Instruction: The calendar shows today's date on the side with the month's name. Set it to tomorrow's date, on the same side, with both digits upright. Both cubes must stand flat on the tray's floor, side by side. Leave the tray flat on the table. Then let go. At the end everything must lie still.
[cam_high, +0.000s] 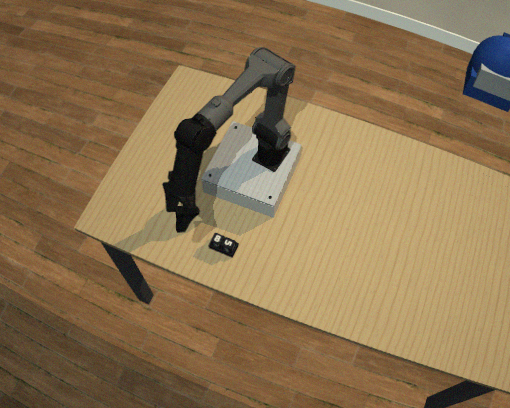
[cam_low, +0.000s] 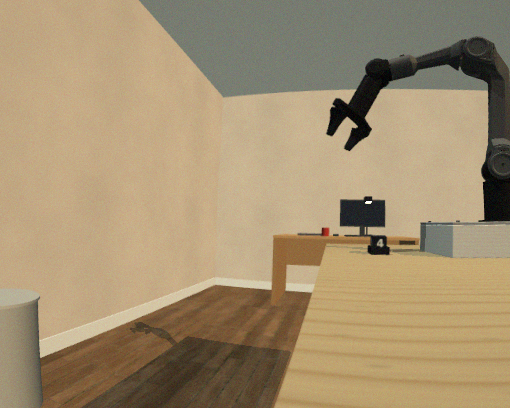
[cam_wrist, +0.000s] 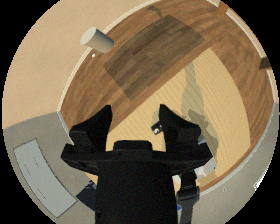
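Two black cubes stand side by side in a small black tray on the table. In the top view a cube (cam_high: 217, 239) with a white 8 is on the left and a cube (cam_high: 228, 244) with a white 5 is on the right; these digits appear on the upper faces. In the exterior view a white 4 shows on the end face of one cube (cam_low: 380, 243), above the tray (cam_low: 378, 252). In the wrist view the cubes (cam_wrist: 157, 128) are partly hidden by the right finger. My gripper (cam_low: 338, 141) (cam_wrist: 135, 110) is open and empty, high above the table and away from the tray.
The arm's grey base plate (cam_high: 240, 172) (cam_low: 475, 241) lies behind the cubes. The table's front edge runs close in front of the tray. A blue chair (cam_high: 492, 60) stands beyond the table. A second desk (cam_low: 297, 250) with a monitor (cam_low: 362, 213) is in the background.
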